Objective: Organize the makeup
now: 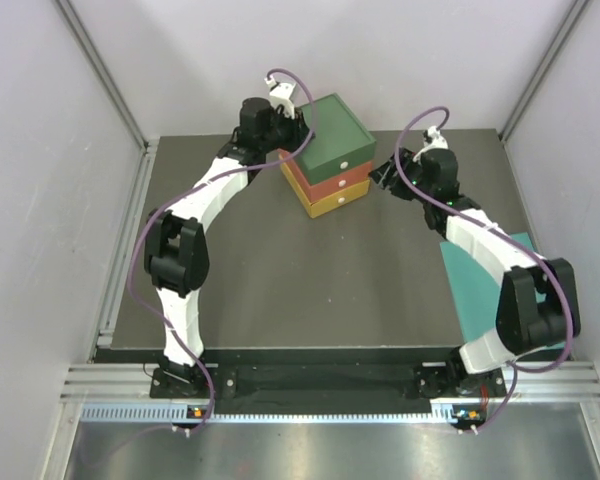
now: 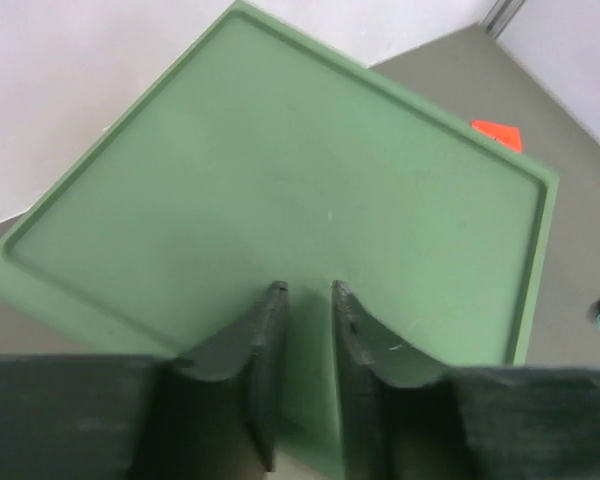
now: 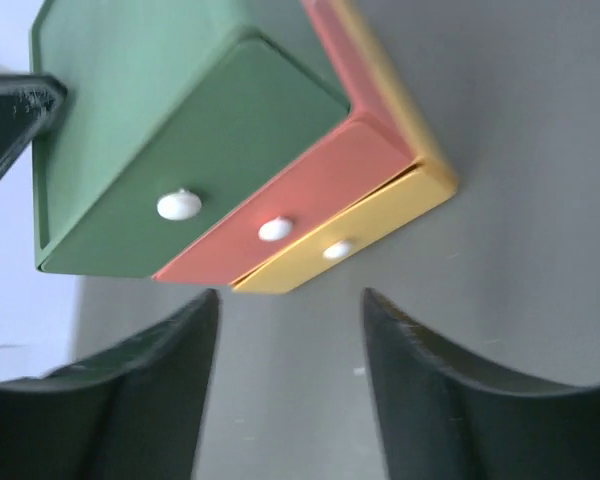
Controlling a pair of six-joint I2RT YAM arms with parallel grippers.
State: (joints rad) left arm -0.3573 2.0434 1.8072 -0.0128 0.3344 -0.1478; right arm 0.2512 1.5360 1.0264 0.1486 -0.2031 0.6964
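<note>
No makeup shows in any view. The green-red-yellow drawer box [image 1: 330, 155] stands at the back middle of the dark table. My left gripper [image 1: 295, 125] hovers over the box's green top [image 2: 280, 190] at its back left corner. Its jaws [image 2: 308, 290] stand a narrow gap apart with nothing between them. My right gripper [image 1: 385, 175] is just right of the box, facing the drawer fronts. It is open and empty [image 3: 290, 295]. The green [image 3: 179, 205], red [image 3: 275, 229] and yellow [image 3: 337, 249] drawer knobs lie just ahead of it.
A teal mat [image 1: 490, 290] lies on the table at the right, under my right arm. A red thing [image 2: 495, 133] sits to the right of the box. Grey walls and metal rails close in the table on three sides.
</note>
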